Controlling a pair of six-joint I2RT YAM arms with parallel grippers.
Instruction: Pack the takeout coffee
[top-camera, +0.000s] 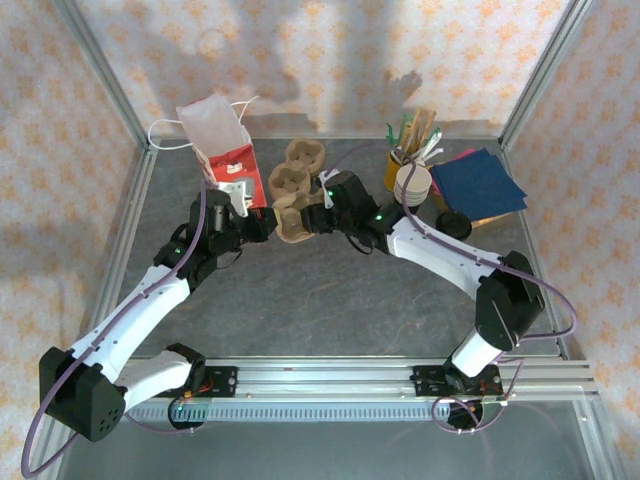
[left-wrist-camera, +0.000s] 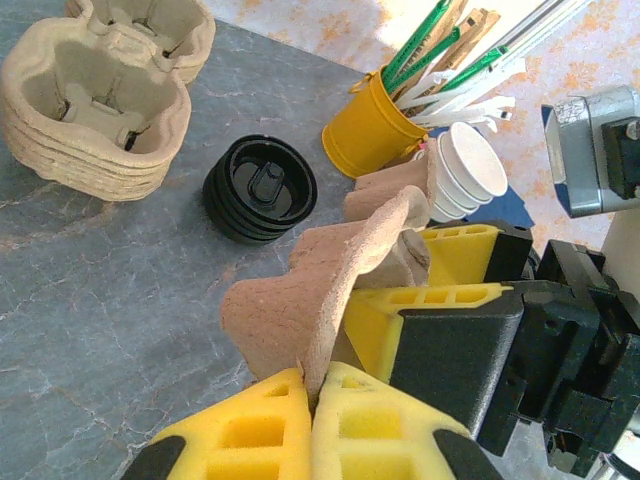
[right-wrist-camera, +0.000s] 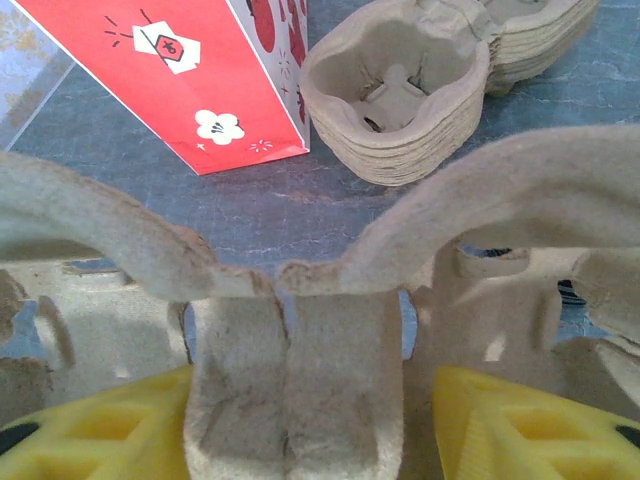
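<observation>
The left hand is clamped shut on the rim of a pulp carrier, its yellow pads pressed together on the flap. The right hand straddles the carrier's middle ridge from the right; whether it pinches I cannot tell. The two meet over the middle of the worktop. From the carrier, a carrier stack sits at 12 o'clock and a red bag at 10 o'clock. A yellow bucket of sticks, with white cups just beside it, is at 2 o'clock. Black lids lie at 3 o'clock, near blue napkins. Where the coffee is I cannot tell.
</observation>
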